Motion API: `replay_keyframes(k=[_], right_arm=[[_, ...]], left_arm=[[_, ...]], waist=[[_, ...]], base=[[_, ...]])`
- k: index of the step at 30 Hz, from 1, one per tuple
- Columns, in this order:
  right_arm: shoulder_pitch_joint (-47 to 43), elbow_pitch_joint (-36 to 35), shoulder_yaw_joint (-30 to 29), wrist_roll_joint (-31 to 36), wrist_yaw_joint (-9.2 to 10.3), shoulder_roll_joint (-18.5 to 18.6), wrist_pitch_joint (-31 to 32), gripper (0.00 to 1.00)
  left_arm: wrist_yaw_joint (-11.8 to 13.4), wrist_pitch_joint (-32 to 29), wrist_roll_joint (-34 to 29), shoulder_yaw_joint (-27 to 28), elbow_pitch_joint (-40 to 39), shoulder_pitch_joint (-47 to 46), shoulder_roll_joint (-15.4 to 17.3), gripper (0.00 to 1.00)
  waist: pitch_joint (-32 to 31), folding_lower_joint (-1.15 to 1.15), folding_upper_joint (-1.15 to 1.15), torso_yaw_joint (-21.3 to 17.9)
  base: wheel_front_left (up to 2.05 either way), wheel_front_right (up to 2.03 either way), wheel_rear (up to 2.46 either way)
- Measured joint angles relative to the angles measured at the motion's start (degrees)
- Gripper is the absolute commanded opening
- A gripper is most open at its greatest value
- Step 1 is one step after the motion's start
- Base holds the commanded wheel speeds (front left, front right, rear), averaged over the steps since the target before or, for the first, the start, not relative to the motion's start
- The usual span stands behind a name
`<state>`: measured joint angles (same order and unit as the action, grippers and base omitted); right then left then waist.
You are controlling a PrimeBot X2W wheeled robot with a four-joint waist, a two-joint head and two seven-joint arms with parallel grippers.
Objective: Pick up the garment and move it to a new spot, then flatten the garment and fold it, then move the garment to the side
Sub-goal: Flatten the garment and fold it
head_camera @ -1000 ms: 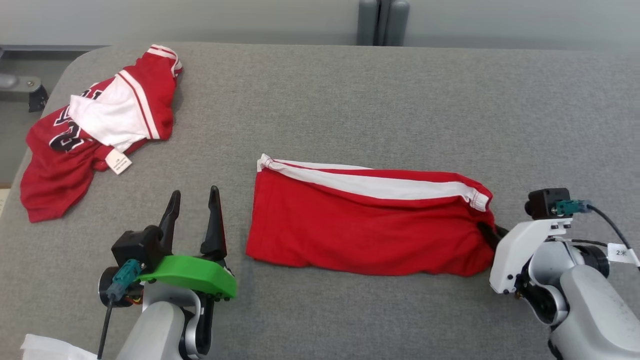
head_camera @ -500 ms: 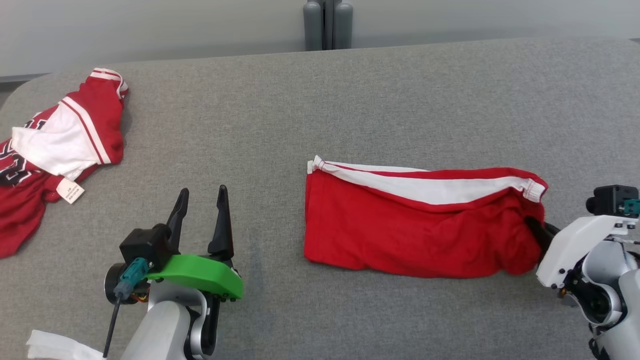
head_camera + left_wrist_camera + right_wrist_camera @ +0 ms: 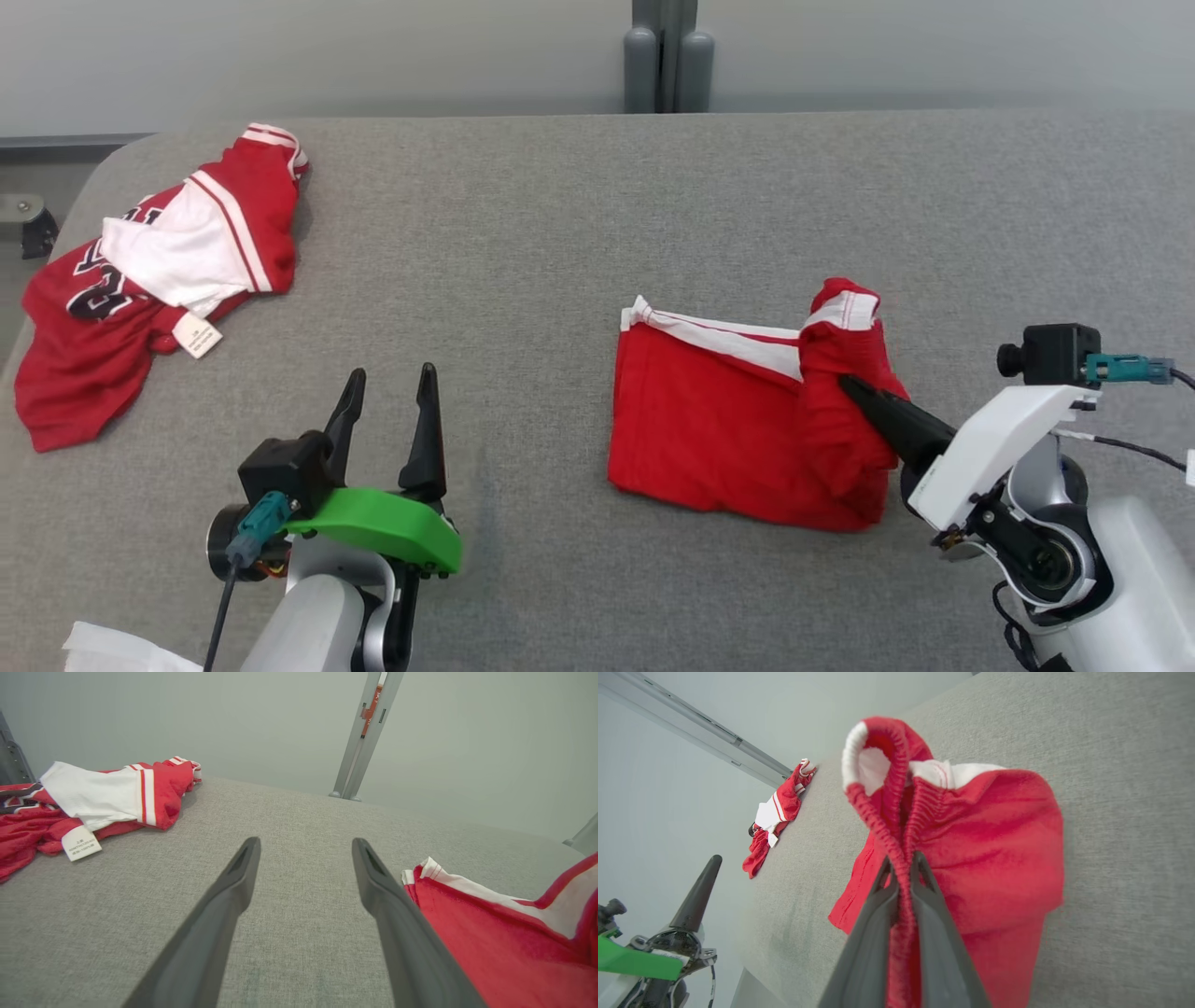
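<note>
Red shorts (image 3: pixel 709 439) with a white stripe lie on the grey fabric desk (image 3: pixel 560 233), to the right of its middle and closer to the near edge than to the far one. We see the right pincer (image 3: pixel 848 383) clamped on the elastic band of the shorts, its two fingers pressed together with the red cloth between them. This end of the shorts is raised and turned over the rest, which lies flat on the desk. The left pincer (image 3: pixel 390 373) stands apart from the shorts, close to the near edge, with its fingers spread and nothing between them. A red and white jersey (image 3: pixel 140 280) lies crumpled at the far left corner.
</note>
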<state>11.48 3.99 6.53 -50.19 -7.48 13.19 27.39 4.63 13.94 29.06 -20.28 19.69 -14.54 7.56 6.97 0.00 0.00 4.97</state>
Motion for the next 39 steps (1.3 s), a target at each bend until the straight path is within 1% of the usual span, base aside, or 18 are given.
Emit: replay_keyframes(k=[4, 8, 13, 14, 15, 16, 17, 23, 26, 28, 30, 34, 39], right_arm=[[1.0, 2.5, 1.3, 0.0, 0.0, -2.3, -0.4, 0.0], [3.2, 7.2, 1.7, 0.6, 0.01, -4.9, -2.0, 0.0], [6.3, 12.9, 2.6, 1.5, 0.0, -6.8, -3.7, 0.0], [6.9, 14.2, 3.1, 2.1, 0.0, -7.0, -3.9, 0.03], [7.5, 15.3, 3.6, 2.5, 0.01, -7.2, -4.3, 0.41], [7.9, 15.9, 4.0, 2.7, 0.0, -7.3, -4.5, 0.83], [8.3, 16.5, 4.4, 3.0, 0.01, -7.5, -5.0, 1.0], [9.7, 16.0, 8.5, 2.5, 0.0, -8.2, -6.8, 1.0], [10.0, 14.3, 9.4, 2.1, 0.0, -8.0, -9.0, 1.0], [10.0, 13.1, 9.4, 2.7, 0.0, -7.3, -11.5, 1.0], [10.0, 12.2, 8.9, 4.6, 0.0, -6.5, -14.6, 1.0], [9.3, 11.4, 6.8, 12.0, 0.0, -3.6, -21.7, 1.0], [5.2, 10.2, 2.1, 19.9, 0.0, -2.7, -29.3, 1.0]], left_arm=[[0.0, -0.2, 0.1, -0.4, 0.1, 0.2, -0.1, 1.0], [0.0, -0.2, 0.2, -0.7, 0.0, 0.4, -0.2, 1.0], [0.0, -0.2, 0.6, -1.1, 0.3, 0.5, -0.4, 1.0], [0.0, -0.2, 0.6, -1.2, 0.4, 0.5, -0.5, 1.0], [0.0, -0.2, 0.6, -1.3, 0.5, 0.5, -0.5, 1.0], [0.0, -0.2, 0.6, -1.3, 0.6, 0.5, -0.5, 1.0], [0.0, -0.2, 0.6, -1.4, 0.7, 0.5, -0.6, 1.0], [0.2, 0.1, 0.6, -1.5, 0.9, 0.7, -0.7, 1.0], [0.1, 0.2, 0.6, -1.8, 0.8, 0.7, -0.8, 1.0], [0.0, 0.3, 0.6, -1.9, 0.7, 0.7, -0.8, 1.0], [-0.1, 0.3, 0.5, -2.1, 0.5, 0.7, -0.9, 1.0], [-0.1, 0.7, 0.0, -2.1, 0.2, 0.6, -1.4, 1.0], [0.0, 0.9, -0.6, -1.2, 0.1, 0.4, -1.8, 1.0]], waist=[[-0.6, 0.0, 0.0, 2.2], [-1.0, 0.0, 0.0, 4.6], [-1.1, 0.0, 0.0, 6.9], [-1.2, 0.0, 0.0, 7.3], [-1.2, 0.0, 0.0, 7.7], [-1.1, 0.0, 0.0, 7.9], [-1.1, 0.0, 0.0, 8.2], [-1.2, 0.0, 0.0, 7.7], [-1.4, 0.0, 0.0, 6.8], [-1.5, 0.0, 0.0, 6.0], [-1.6, 0.0, 0.0, 5.2], [-2.0, 0.0, 0.0, 3.2], [-2.5, 0.0, 0.0, 0.4]], base=[[0.0, 0.0, 0.0], [0.0, 0.0, 0.0], [0.0, 0.0, 0.0], [0.0, 0.0, 0.0], [0.0, 0.0, 0.0], [0.0, 0.0, 0.0], [0.0, 0.0, 0.0], [0.0, 0.0, 0.0], [0.0, 0.0, 0.0], [0.0, 0.0, 0.0], [0.0, 0.0, 0.0], [0.0, 0.0, 0.0], [0.0, 0.0, 0.0]])
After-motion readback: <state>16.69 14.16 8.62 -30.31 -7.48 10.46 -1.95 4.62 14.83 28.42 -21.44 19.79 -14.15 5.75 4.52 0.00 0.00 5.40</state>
